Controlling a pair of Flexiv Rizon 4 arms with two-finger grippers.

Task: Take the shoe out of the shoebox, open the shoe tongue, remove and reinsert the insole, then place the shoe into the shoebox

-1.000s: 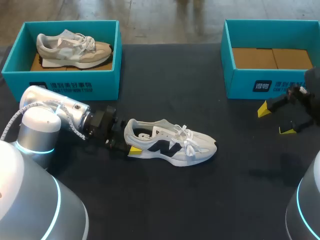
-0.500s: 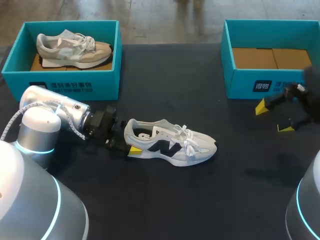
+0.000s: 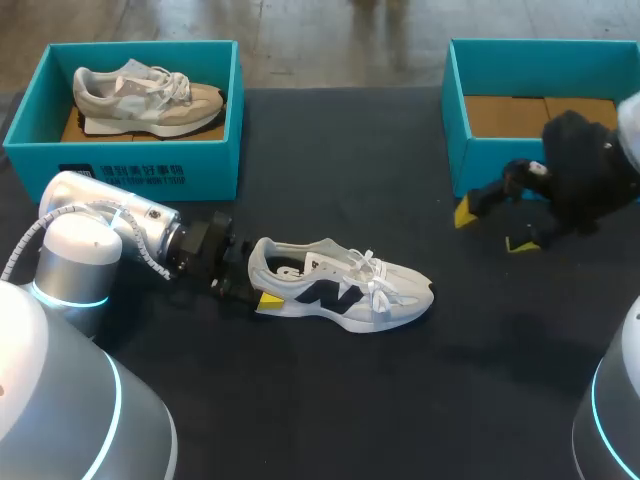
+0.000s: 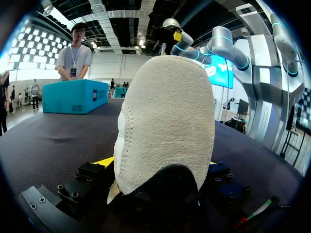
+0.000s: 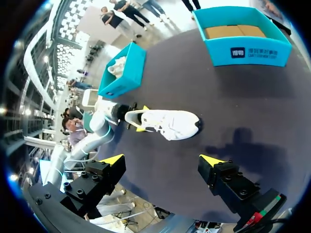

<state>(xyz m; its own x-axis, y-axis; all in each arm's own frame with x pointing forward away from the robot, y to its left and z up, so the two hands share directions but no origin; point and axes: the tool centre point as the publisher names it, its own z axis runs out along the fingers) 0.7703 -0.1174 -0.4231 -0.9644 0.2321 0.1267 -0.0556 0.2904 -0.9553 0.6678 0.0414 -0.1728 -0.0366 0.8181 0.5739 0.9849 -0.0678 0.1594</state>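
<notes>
The left gripper (image 3: 256, 287) pinches the heel of the white shoe (image 3: 345, 285), which hides much of it. The head view shows only its near yellow tip, and in the left wrist view the heel fills the space between the fingers (image 4: 104, 162), leaving slivers of yellow at either side. The right gripper (image 3: 491, 228) hangs spread wide with nothing between its fingers; the empty shoebox (image 3: 500, 165) is just behind it, partly covered by the arm and cut off at the view's edge, and the shoe lies ahead of it across bare table (image 3: 330, 400) — well apart. Behind the left gripper's arm a second shoebox (image 3: 140, 175) holds a beige shoe (image 3: 150, 95).
</notes>
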